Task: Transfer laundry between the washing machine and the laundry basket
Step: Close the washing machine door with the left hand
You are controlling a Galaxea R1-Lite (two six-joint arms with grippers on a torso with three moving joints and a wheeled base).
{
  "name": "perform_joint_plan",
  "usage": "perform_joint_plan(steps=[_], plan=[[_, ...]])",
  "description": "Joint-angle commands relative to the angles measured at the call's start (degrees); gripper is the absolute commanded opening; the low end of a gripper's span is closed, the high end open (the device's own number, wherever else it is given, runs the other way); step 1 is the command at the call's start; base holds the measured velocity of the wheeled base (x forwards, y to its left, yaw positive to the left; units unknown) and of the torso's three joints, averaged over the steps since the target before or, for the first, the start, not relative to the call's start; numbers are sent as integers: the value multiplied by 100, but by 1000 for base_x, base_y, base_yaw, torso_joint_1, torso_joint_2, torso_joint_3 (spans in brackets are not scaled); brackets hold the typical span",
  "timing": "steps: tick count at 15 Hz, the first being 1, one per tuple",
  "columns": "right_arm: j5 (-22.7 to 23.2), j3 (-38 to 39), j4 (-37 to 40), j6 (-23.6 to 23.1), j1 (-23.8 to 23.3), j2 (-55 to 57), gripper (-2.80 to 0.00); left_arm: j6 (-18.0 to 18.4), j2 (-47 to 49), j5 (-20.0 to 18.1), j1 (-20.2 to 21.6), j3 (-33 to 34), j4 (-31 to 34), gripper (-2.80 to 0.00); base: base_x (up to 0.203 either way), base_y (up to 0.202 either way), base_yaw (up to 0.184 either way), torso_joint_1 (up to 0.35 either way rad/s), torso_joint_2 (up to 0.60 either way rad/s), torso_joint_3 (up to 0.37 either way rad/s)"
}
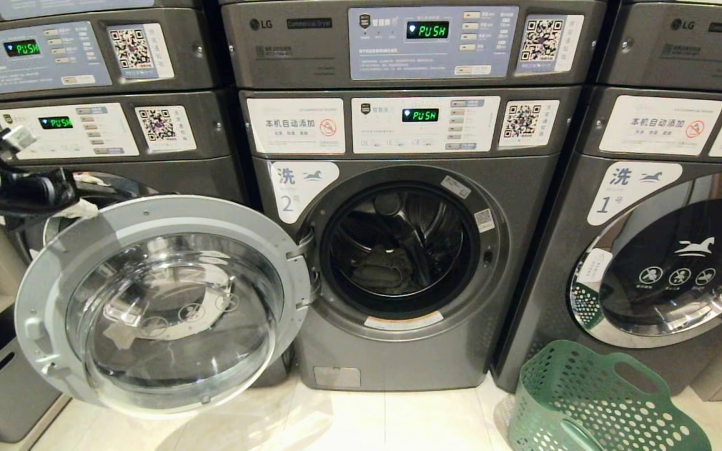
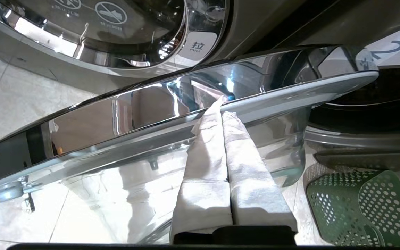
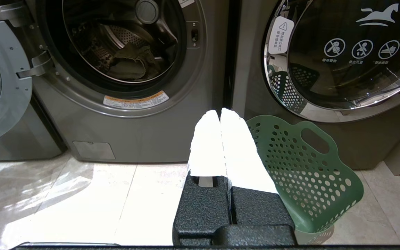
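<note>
The washing machine (image 1: 398, 357) labelled 2 stands in the middle with its round glass door (image 1: 160, 300) swung wide open to the left. The laundry (image 1: 380, 269), a grey-green crumpled garment, lies low in the drum and also shows in the right wrist view (image 3: 127, 62). At the floor's right stands the green perforated laundry basket (image 1: 593, 401), empty as far as it shows. My left gripper (image 1: 85, 210) is shut, its tips (image 2: 222, 108) against the upper rim of the open door (image 2: 151, 104). My right gripper (image 3: 220, 113) is shut on nothing, low over the floor beside the basket (image 3: 307, 173).
Machine 1 (image 1: 668, 263) with its door shut stands right behind the basket. Machine 3 (image 2: 116, 31) sits behind the open door on the left. Dryers (image 1: 411, 44) are stacked above. A grey bin (image 1: 4, 388) sits under a shelf at the lower left. Pale tiled floor (image 3: 82, 201) lies before the machines.
</note>
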State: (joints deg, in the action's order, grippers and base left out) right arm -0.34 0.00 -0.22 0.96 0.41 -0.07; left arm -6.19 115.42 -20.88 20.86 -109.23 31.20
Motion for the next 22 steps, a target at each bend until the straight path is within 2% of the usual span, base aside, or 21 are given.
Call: perform_joint_plan(steps=[1, 5, 7, 11, 17, 19, 20, 22], plan=[[-2, 0, -3, 0, 2, -1, -280, -2, 161, -17, -3, -29, 43, -280, 0, 0, 0, 0, 0, 0], [-2, 0, -4, 0, 2, -1, -280, 127, 429, 14, -3, -90, -553, -280, 0, 0, 0, 0, 0, 0], [-2, 0, -4, 0, 2, 7, -280, 121, 271, 14, -8, -90, -458, -280, 0, 0, 0, 0, 0, 0], [-2, 0, -4, -33, 2, -1, -280, 124, -434, -131, -28, -74, 201, -280, 0, 0, 0, 0, 0, 0], [-2, 0, -4, -18, 2, -1, -280, 144, -394, -131, -20, -81, 129, -280, 0, 0, 0, 0, 0, 0], [-2, 0, -4, -8, 2, 5, -280, 149, -27, -100, -20, -81, -136, -280, 0, 0, 0, 0, 0, 0], [-2, 0, -4, -8, 2, 3, -280, 145, 214, -45, -20, -81, -471, -280, 0, 0, 0, 0, 0, 0], [-2, 0, -4, -8, 2, 3, -280, 144, 743, 146, -20, -86, -1592, -280, 0, 0, 0, 0, 0, 0]])
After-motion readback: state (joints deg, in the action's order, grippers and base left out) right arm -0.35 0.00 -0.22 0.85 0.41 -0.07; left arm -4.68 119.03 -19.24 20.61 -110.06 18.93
